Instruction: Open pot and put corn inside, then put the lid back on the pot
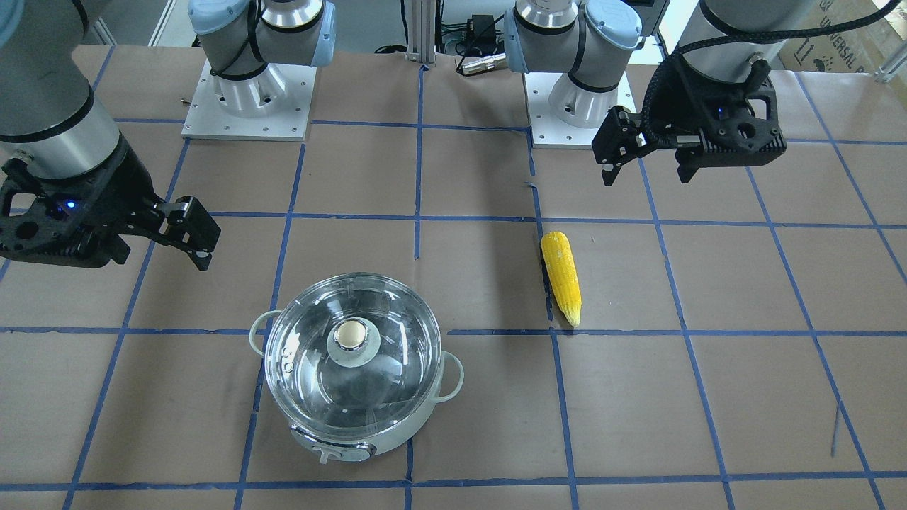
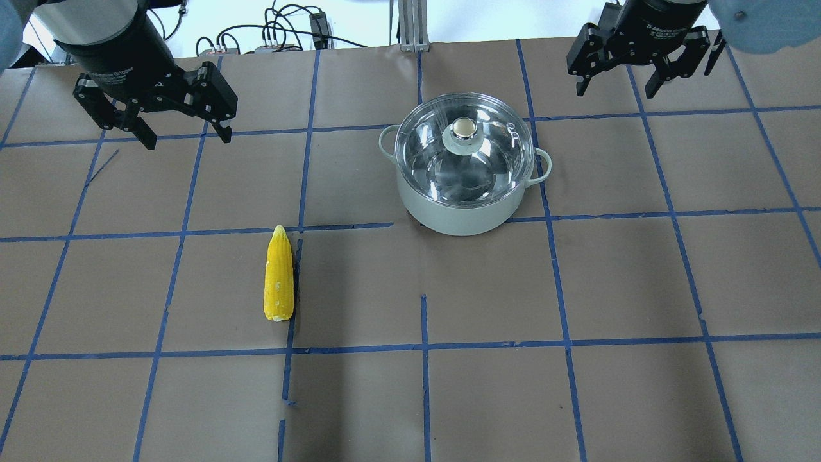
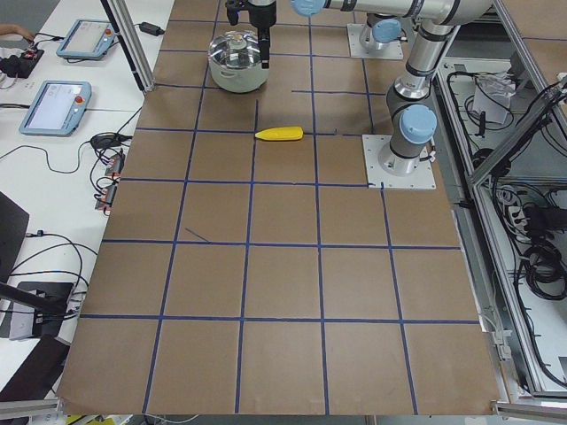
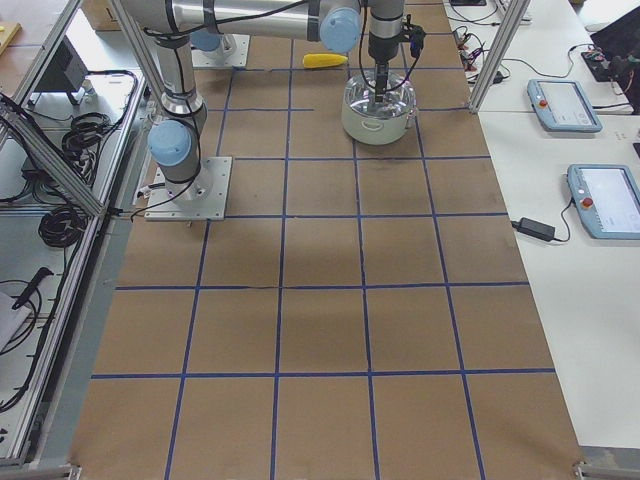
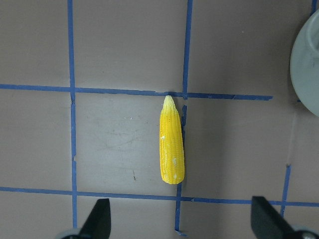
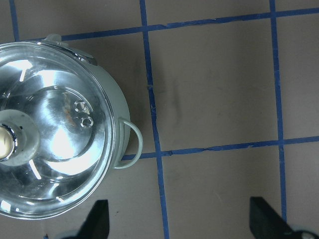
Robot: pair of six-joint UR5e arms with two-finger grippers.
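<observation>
The pot (image 2: 458, 217) stands on the table with the clear glass lid (image 2: 431, 168) on it, the knob (image 2: 463, 128) in the middle. The corn (image 2: 279, 276) lies flat on the brown table, apart from the pot. My left gripper (image 2: 186, 131) is open and empty, high above the table beyond the corn; its wrist view shows the corn (image 5: 172, 144) in front of the open fingers. My right gripper (image 2: 617, 86) is open and empty, up beside the pot; its wrist view shows the lid (image 6: 50, 129) at the left.
The table is brown paper with a blue tape grid (image 2: 423, 346). The two arm bases (image 1: 248, 99) stand at the robot's side. Tablets and cables (image 3: 58, 102) lie on a side table beyond the edge.
</observation>
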